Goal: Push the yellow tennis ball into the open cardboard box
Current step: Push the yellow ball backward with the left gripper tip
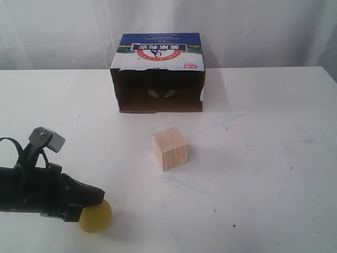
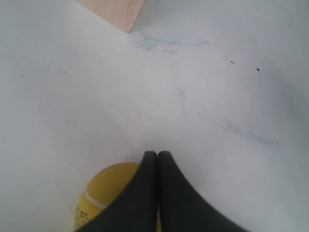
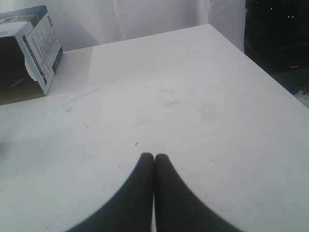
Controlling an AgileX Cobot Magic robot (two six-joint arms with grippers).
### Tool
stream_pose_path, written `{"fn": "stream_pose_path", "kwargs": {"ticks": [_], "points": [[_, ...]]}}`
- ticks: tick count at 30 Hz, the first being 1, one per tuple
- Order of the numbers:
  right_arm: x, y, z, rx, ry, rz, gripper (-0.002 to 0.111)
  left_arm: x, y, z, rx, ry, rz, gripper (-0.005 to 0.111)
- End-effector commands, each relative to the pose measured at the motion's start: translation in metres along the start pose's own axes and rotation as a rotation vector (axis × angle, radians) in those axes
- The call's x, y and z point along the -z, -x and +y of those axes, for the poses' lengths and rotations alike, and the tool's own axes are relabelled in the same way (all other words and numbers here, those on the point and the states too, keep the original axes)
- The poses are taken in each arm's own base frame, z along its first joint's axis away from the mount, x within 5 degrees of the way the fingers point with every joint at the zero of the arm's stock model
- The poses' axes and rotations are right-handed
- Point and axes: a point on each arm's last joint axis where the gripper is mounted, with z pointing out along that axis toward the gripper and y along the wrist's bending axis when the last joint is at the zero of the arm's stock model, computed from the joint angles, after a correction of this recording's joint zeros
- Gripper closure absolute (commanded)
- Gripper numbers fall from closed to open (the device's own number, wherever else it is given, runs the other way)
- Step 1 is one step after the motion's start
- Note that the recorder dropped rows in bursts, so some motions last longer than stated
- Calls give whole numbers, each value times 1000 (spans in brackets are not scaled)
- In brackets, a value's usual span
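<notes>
Where the yellow tennis ball (image 1: 97, 217) lies: front-left worktop (image 1: 263, 158), half hidden by left hand (image 1: 101, 196).
left hand, right hand (image 3: 154, 155): fingers together, empty.
open cardboard box (image 1: 158, 79): mouth facing wooden cube (image 1: 169, 148), long axis crosswise, interior dark.

The white table (image 1: 263, 158) carries the open cardboard box (image 1: 158, 68), a wooden cube (image 1: 169, 148) and the yellow tennis ball (image 1: 98, 218), well apart.
</notes>
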Motion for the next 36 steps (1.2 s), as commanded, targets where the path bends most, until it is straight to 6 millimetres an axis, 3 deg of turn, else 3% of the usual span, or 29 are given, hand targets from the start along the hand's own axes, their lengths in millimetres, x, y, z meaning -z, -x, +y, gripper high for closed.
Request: {"fn": "stream_pose_path", "kwargs": {"ticks": [1, 5, 9, 24, 30, 36], "points": [[0, 1, 0, -1, -4, -15, 108, -10, -7, 6, -43, -6, 11, 107], [0, 1, 0, -1, -4, -15, 108, -18, -12, 12, -39, -11, 45, 107], [0, 1, 0, -1, -4, -15, 108, -25, -2, 19, -63, -10, 36, 107], [0, 1, 0, -1, -4, -15, 108, -27, 101, 34, -244, 47, -199, 107], [0, 1, 0, -1, -4, -15, 108, -41, 83, 68, -267, 246, -50, 107], [0, 1, 0, -1, -4, -15, 108, -60, 73, 97, -223, 203, -28, 107]]}}
